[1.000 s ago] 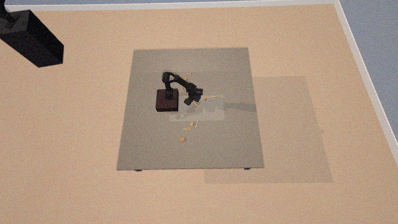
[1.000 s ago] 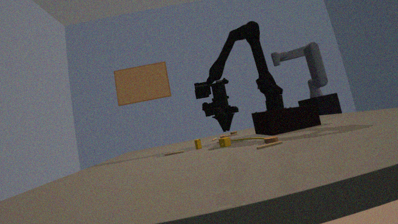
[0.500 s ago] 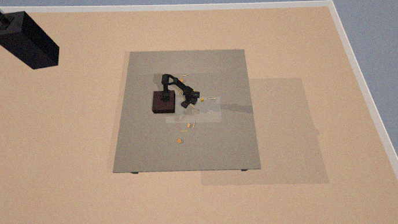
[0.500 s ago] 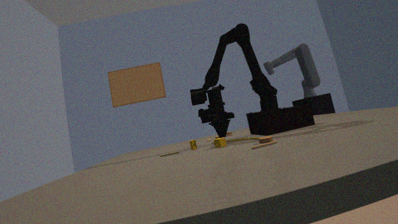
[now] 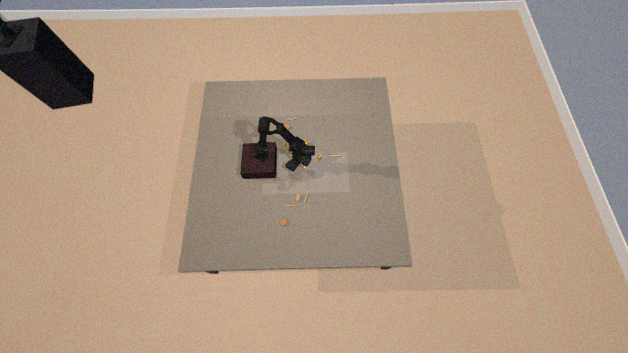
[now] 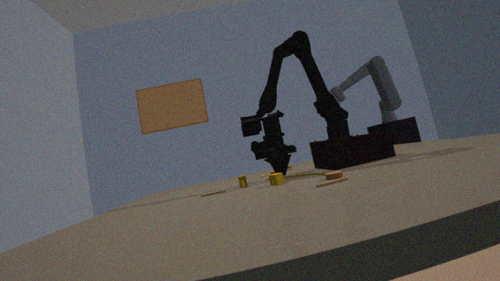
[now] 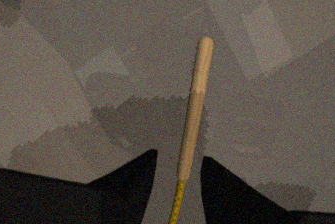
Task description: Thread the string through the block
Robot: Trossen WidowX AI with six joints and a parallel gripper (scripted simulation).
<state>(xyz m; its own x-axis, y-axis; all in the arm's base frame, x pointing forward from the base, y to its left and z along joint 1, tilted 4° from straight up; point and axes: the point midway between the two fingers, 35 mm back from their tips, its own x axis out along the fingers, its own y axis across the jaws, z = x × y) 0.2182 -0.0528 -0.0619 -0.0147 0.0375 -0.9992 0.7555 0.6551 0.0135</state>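
My gripper (image 6: 284, 173) (image 7: 179, 160) is partly open and empty, pointing down, low over the table. The pale wooden stick (image 7: 200, 72) lies on the table; its string end is between and below the fingertips in the wrist view, with a gap on both sides. The yellow string (image 7: 176, 201) (image 6: 306, 174) (image 5: 285, 146) runs from it to the round button (image 6: 333, 174) (image 5: 287, 126). A yellow block (image 6: 276, 178) (image 5: 305, 142) stands near the gripper, and a smaller yellow piece (image 6: 242, 181) (image 5: 319, 157) stands farther out. I cannot make out the hole in either.
Loose sticks (image 5: 335, 155) (image 5: 291, 119) (image 5: 306, 197) (image 5: 290, 205) lie around the arm; one loose stick (image 6: 331, 182) is beside the button. A small wooden piece (image 5: 298, 197) and a round disc (image 5: 283, 222) lie on the lower part of the table in the top view.
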